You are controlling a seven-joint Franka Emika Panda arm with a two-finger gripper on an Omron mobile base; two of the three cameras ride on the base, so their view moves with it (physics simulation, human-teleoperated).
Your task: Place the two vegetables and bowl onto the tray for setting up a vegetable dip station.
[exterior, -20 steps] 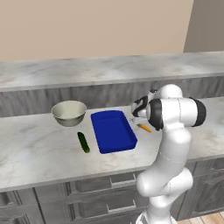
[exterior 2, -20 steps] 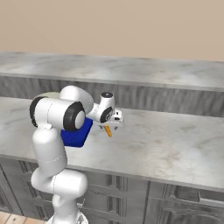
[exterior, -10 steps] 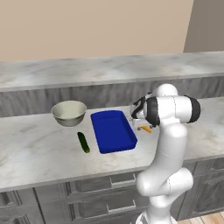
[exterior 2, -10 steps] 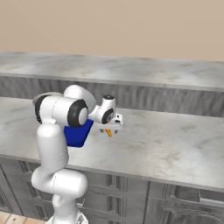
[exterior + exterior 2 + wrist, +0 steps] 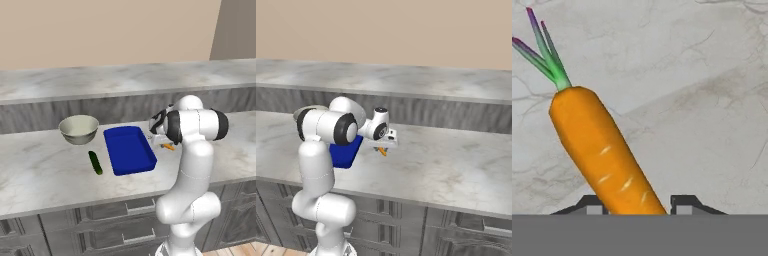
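The carrot (image 5: 604,155) lies on the table (image 5: 45,170) just right of the tray (image 5: 128,150). It looks light, stiff and smooth, tapering, so mid-body is the best hold. The tool (image 5: 637,202) straddles its mid-body; whether the fingertips (image 5: 684,202) touch it is hidden.

Two base views look forward and down over one counter (image 5: 45,175) from opposite sides — hand view close above it.
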